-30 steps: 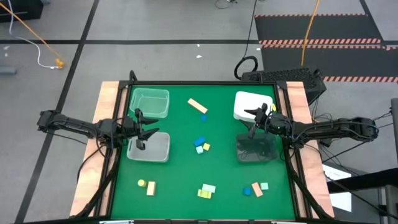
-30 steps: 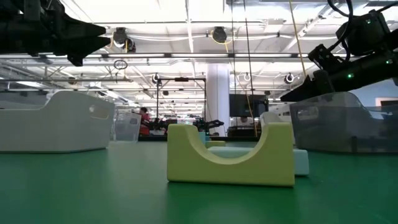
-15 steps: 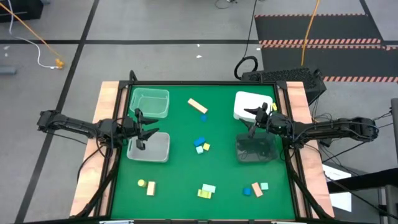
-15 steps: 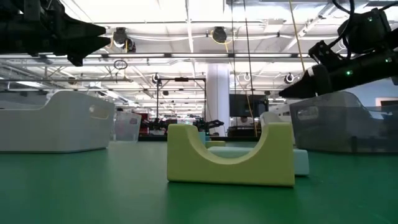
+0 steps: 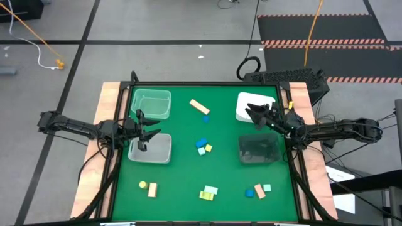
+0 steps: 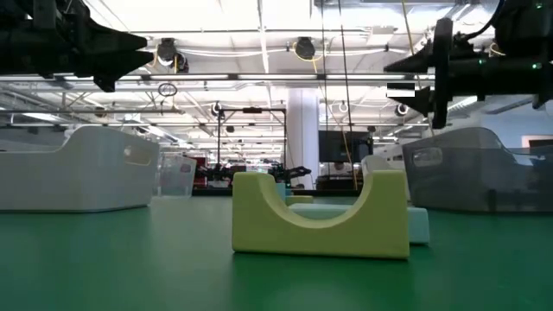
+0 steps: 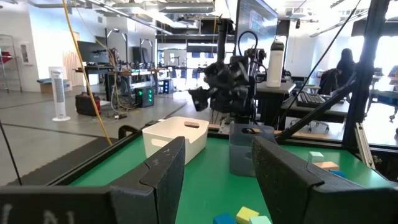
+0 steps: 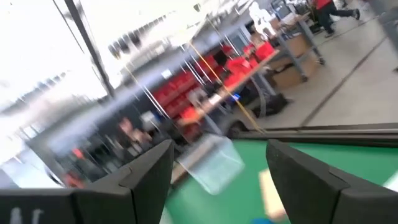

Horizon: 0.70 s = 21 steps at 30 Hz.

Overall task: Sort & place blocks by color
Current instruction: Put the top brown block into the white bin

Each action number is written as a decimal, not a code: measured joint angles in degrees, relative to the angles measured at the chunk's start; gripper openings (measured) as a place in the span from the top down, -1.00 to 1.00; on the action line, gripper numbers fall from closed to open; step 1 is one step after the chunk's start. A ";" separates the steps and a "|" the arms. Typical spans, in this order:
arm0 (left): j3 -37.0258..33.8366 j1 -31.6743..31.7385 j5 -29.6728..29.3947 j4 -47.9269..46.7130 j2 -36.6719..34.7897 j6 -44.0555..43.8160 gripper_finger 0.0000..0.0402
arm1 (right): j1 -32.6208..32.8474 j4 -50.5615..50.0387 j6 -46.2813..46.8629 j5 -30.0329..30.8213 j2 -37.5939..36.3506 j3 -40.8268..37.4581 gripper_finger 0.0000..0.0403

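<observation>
Your right gripper (image 5: pixel 250 112) hangs open and empty over the white tray (image 5: pixel 244 102) — dark tray (image 5: pixel 257 150) beside; left gripper (image 5: pixel 143 130), half-open, empty, over the clear tray (image 5: pixel 161 150).

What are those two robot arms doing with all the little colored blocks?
They are sorting the blocks by color into trays, but right now neither holds one. The right gripper hangs with open jaws above the white tray, next to the dark tray. The left gripper waits with open jaws over the clear tray. The blocks lie scattered on the green table, none in a tray that I can see.
</observation>
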 joint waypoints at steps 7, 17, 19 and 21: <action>0.00 -0.01 0.00 0.00 -0.01 0.00 0.07 | 0.02 9.16 1.41 0.04 0.00 0.00 -0.24; 0.02 0.00 0.00 0.01 0.00 0.00 0.07 | 0.01 11.45 9.21 -0.22 -0.01 0.00 -0.24; 0.00 -0.02 0.00 0.01 -0.02 0.00 0.07 | 0.00 11.45 8.72 -0.53 0.00 0.00 -0.24; 0.00 -0.02 0.00 0.00 0.00 0.00 0.07 | 0.00 11.43 7.66 -1.31 0.00 0.00 -0.24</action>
